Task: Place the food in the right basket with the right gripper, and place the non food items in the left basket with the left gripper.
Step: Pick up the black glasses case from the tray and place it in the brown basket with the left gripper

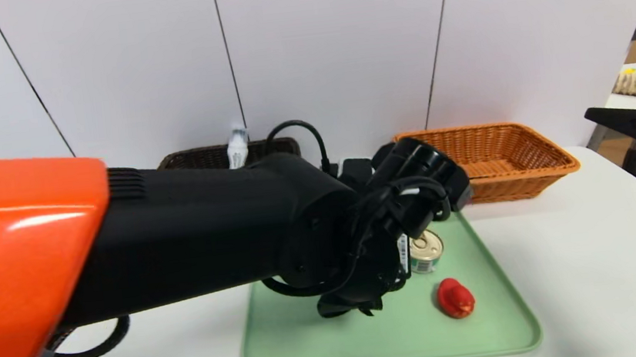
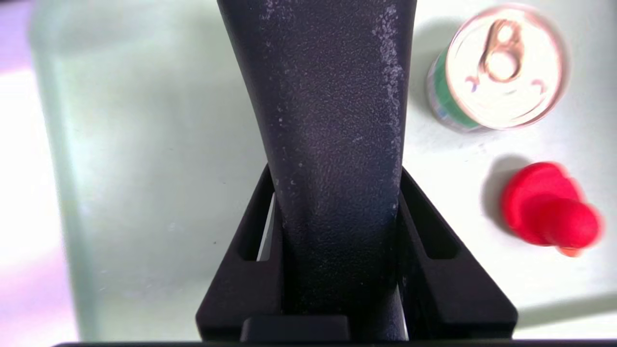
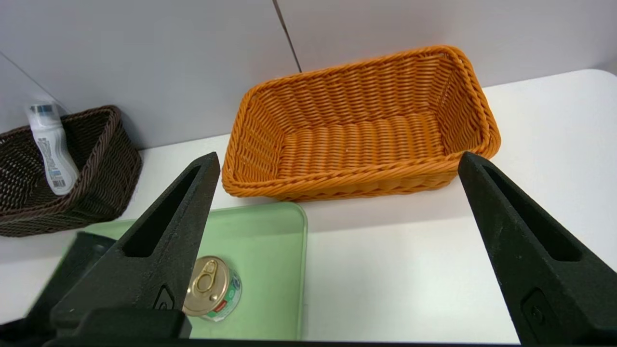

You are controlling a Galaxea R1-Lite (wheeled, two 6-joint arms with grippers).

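The left arm (image 1: 182,234) crosses most of the head view and hides the left basket (image 1: 197,155) apart from a strip of its far rim. The left end effector (image 2: 332,241) is largely masked there by its own wrist; in the left wrist view its two fingers (image 2: 250,270) are clamped on a long black case (image 2: 332,120), whose far end is cut off by the frame edge. The case sits above the green tray (image 1: 312,344); whether it touches the tray cannot be told.

The can (image 1: 425,253) stands upright on the tray, partly hidden by the left end effector in the head view. It is squat, with a gold pull-ring lid and a green-and-white label. The red lump (image 1: 455,298) lies on the tray just beside the can, not touching it.

The white bottle (image 3: 50,147) leans inside the left basket against its far wall.

The right basket (image 3: 361,130), orange wicker, stands on the desk (image 1: 599,267) beyond the tray.

The right end effector (image 3: 337,250) hangs over the desk at the right, cut off by the head view's edge, fingers spread wide and holding nothing.
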